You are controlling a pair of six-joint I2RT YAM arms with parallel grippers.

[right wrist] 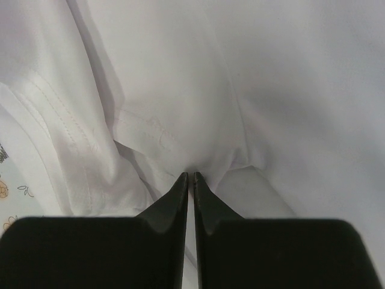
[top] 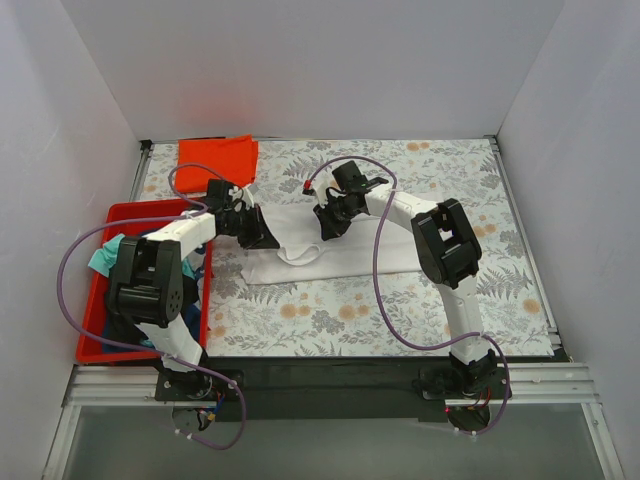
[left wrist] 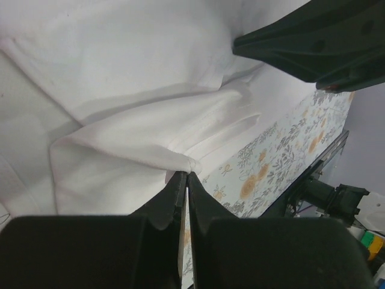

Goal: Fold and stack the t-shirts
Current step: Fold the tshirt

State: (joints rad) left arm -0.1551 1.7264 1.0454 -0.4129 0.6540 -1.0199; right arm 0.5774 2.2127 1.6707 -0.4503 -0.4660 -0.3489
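Note:
The large white t-shirt (top: 340,252) lies partly folded on the floral table covering (top: 420,300) in the middle. My left gripper (top: 262,235) is shut on its left edge; in the left wrist view the cloth corner (left wrist: 191,164) sits pinched at the fingertips (left wrist: 186,176). My right gripper (top: 328,228) is shut on the shirt's upper middle; the right wrist view shows white cloth (right wrist: 198,138) bunched at the tips (right wrist: 191,176). The orange-red t-shirt (top: 217,156) lies folded square at the back left. Teal, black and blue tees (top: 112,255) lie in the red bin.
The red plastic bin (top: 100,235) stands at the left table edge beside the left arm. White walls enclose the table on three sides. A metal rail (top: 330,385) runs along the near edge by the arm bases.

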